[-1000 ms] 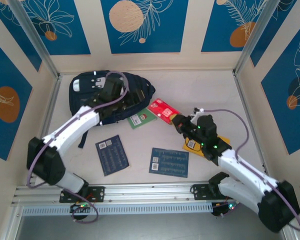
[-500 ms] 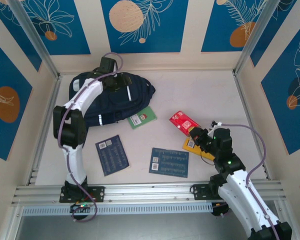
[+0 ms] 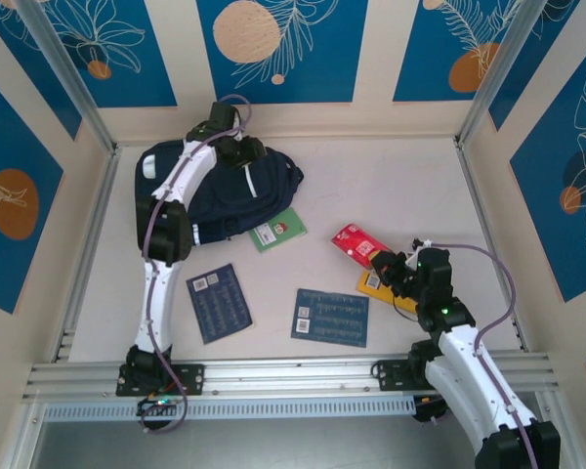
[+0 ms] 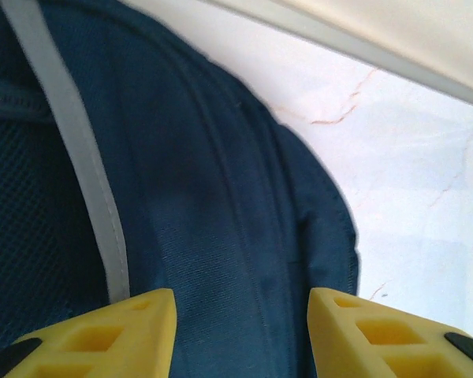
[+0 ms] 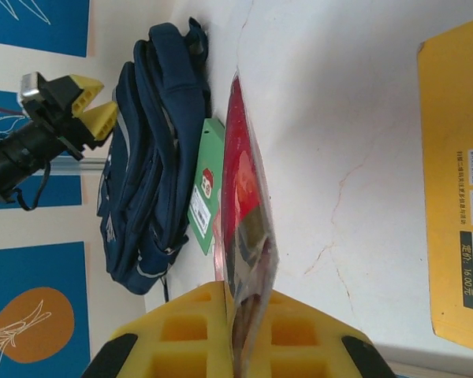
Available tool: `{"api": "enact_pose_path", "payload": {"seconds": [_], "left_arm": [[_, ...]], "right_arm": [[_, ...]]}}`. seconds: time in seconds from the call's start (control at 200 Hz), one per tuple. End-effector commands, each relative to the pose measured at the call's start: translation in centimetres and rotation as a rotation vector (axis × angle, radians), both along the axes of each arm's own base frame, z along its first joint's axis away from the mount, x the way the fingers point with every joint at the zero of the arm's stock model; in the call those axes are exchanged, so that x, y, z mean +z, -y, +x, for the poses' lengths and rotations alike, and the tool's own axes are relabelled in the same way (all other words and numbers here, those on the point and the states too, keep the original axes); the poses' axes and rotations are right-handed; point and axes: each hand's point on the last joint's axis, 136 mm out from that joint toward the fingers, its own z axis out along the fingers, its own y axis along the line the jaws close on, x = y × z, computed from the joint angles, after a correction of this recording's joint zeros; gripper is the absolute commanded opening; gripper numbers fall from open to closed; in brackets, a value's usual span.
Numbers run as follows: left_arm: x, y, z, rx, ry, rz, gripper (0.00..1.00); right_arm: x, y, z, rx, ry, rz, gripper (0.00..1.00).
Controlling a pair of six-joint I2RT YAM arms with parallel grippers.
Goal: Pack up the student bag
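Count from my station:
- student bag (image 3: 225, 195): one, under my left gripper (image 4: 240, 316).
- red packet (image 3: 355, 241): one, between my right gripper (image 5: 238, 307) pads.
- yellow booklet (image 5: 457, 118): one, just beside that gripper.
- green booklet (image 3: 278, 231): one, between both grippers.
- navy booklets (image 3: 218, 302) (image 3: 330, 317): two, base-side of both grippers.

Lying flat on a pale marbled table (image 3: 410, 186): a small green booklet (image 3: 276, 230) left of the middle, a square blue booklet (image 3: 218, 302) nearer the front, and a wide blue booklet (image 3: 330, 316) to its right. Further right, a red packet (image 3: 355, 242) with a white label, and near it a yellow envelope (image 3: 374, 285) printed with codes. All around, cream walls with blue panels (image 3: 273, 39) showing orange discs.
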Motion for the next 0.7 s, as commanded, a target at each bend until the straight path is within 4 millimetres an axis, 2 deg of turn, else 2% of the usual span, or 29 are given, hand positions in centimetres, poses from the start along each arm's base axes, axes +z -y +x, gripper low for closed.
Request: {"api": "enact_pose_path", "payload": {"seconds": [0.0,0.075,0.185,0.3,0.44,0.695], "left_arm": [[-0.5,-1.3,-0.6,0.015,-0.046,0.03,0.46],[1.0,-1.5,-1.0,0.006,-0.01,0.037,0.46],[4.3,-2.6,-1.9,0.007,0.075,0.041,0.51],[5.7,-3.6,-2.4,0.03,0.093,0.016,0.54],[4.6,-4.1,-2.2,0.035,0.044,0.008,0.55],[2.0,-3.0,-0.9,0.023,0.0,-0.052,0.56]], "right_arm": [[0.5,-0.2,0.3,0.024,0.041,-0.009,0.0],[0.4,-0.3,0.4,0.028,0.04,-0.01,0.0],[0.3,-0.4,0.6,0.037,0.036,-0.011,0.0],[-0.1,-0.6,0.9,0.042,0.019,-0.001,0.0],[-0.3,-1.0,1.3,0.049,0.003,0.023,0.0],[-0.1,-1.0,1.2,0.059,0.003,0.018,0.0]]}}
